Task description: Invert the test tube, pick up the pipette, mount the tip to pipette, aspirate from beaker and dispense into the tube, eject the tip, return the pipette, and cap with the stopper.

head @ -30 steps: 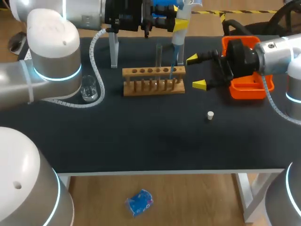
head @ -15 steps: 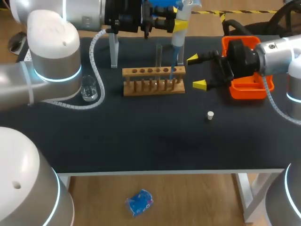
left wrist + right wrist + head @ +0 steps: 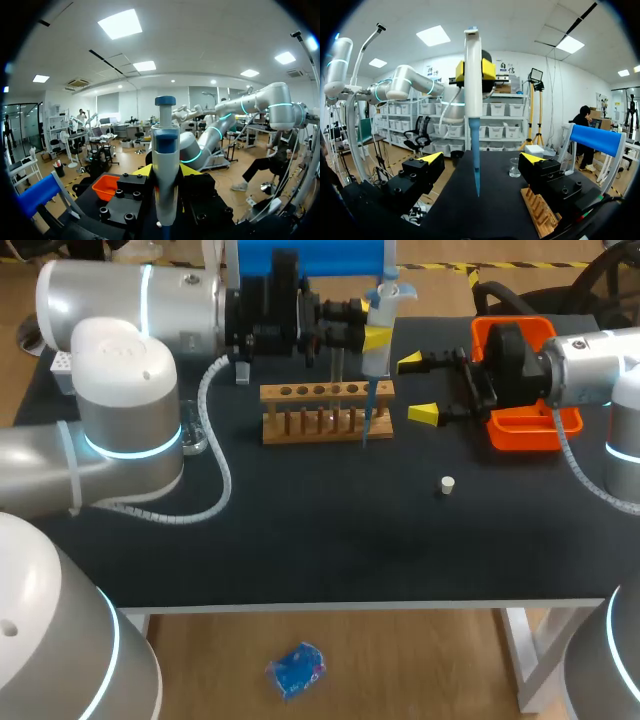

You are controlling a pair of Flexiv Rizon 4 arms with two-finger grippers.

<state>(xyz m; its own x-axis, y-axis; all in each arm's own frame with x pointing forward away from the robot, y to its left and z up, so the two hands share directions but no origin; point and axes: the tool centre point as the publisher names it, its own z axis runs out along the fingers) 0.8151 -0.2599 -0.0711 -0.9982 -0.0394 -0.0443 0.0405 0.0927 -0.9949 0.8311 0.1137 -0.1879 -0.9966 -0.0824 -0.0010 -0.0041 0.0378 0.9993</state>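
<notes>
Left hand (image 3: 376, 337) pinches the pipette (image 3: 378, 352) upright, blue tip (image 3: 367, 415) mounted and pointing down at the right end of the rack (image 3: 300, 393). Vertical presumably keeps any liquid in the tip. Right hand (image 3: 416, 390) is spread and empty, just beside the rack, in front of the orange tray (image 3: 520, 430). Stopper (image 3: 448, 484) lies loose on the surface (image 3: 300, 540), parked for capping.

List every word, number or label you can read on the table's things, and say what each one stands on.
None can be read.
The pipette, the wooden rack, the orange tray and the stopper show no legible print in any view.
Any marks on the pipette's body are too small to tell.
</notes>
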